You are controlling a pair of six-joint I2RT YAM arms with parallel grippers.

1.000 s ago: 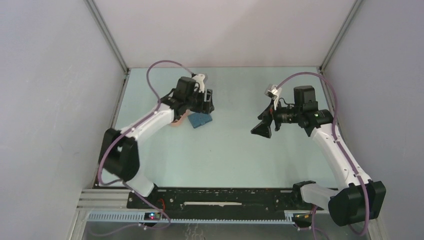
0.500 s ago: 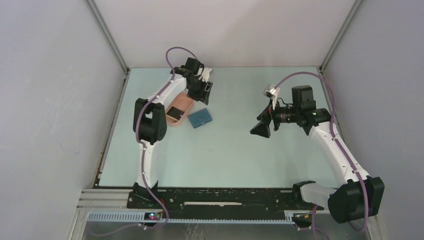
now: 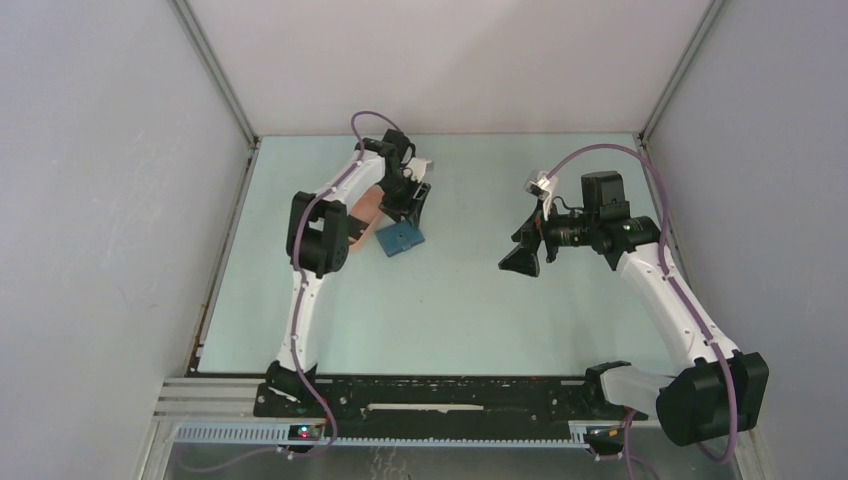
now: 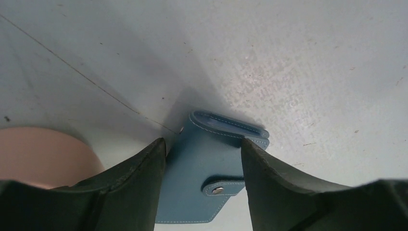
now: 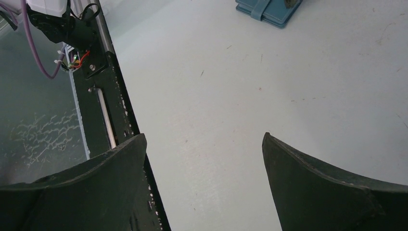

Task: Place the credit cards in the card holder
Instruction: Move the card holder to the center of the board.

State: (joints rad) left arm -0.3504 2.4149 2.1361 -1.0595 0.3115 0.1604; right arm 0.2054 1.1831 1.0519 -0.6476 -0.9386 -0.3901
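Top external view: one pale green table (image 3: pixel 450 310) is carrying two white-and-black arms. One small blue rectangular folding card holder (image 3: pixel 401 238) is lying flat on the far-left part of it, folded shut with its snap strap fastened. One pink oval tray (image 4: pixel 38 156) is sitting just beside the holder on its left; the left arm is hiding most of the tray, so what lies in it cannot be told.

The left gripper (image 4: pixel 202 142) is pointing down over the card holder. Its two dark fingers (image 4: pixel 139 183) are standing partly apart and straddling the holder, one along each long side. Whether they are pressing on it cannot be told. The holder is resting on the table.

The right gripper (image 5: pixel 203 136) is hovering well apart from the holder, over the right half of the table. Its two fingers are standing spread wide, with only bare table showing between them and nothing in their hold. In the right wrist view, one black base rail (image 5: pixel 103 96) is running along the table's near edge.
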